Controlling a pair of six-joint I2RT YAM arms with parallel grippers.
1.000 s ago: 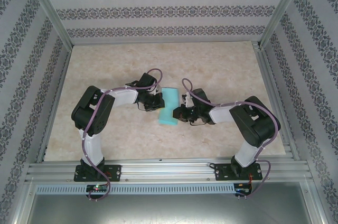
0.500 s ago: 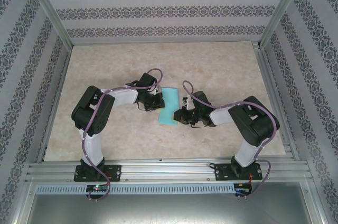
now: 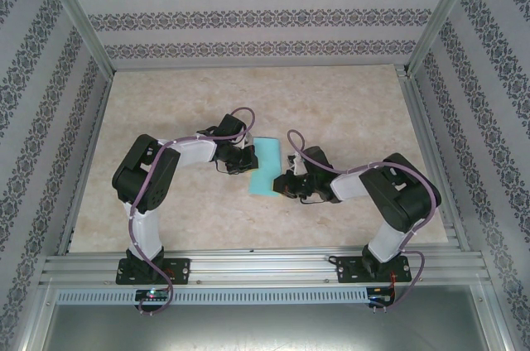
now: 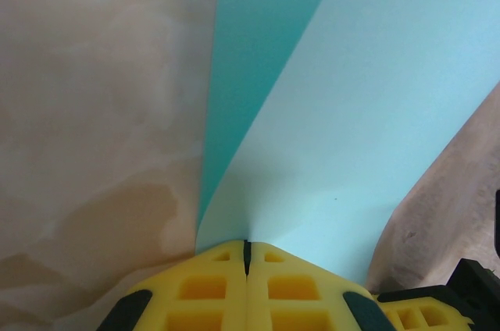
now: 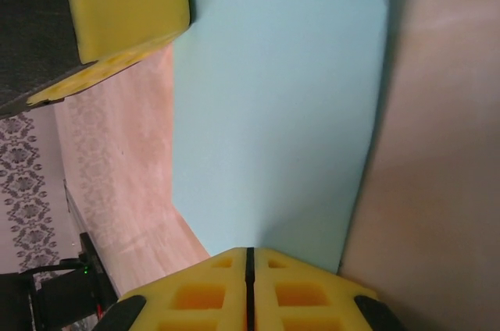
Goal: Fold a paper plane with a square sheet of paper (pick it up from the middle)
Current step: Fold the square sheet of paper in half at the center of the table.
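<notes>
The square sheet of paper, turquoise, lies mid-table folded into a narrow upright oblong; no paper plane is in view. My left gripper is shut on the sheet's left edge. In the left wrist view the paper rises out of the closed yellow jaws of the left gripper, with a darker layer underneath. My right gripper is nearly shut at the sheet's lower right edge. Its nearly closed tips sit against the flat paper; I cannot tell whether they pinch it.
The beige marbled table is fenced by aluminium rails and patterned walls. The two wrists stand close together over the sheet. The left gripper's yellow finger shows across the paper from the right one.
The right gripper has slid a little toward the near edge along the sheet's right side, staying nearly shut. The left gripper and the sheet have held still.
</notes>
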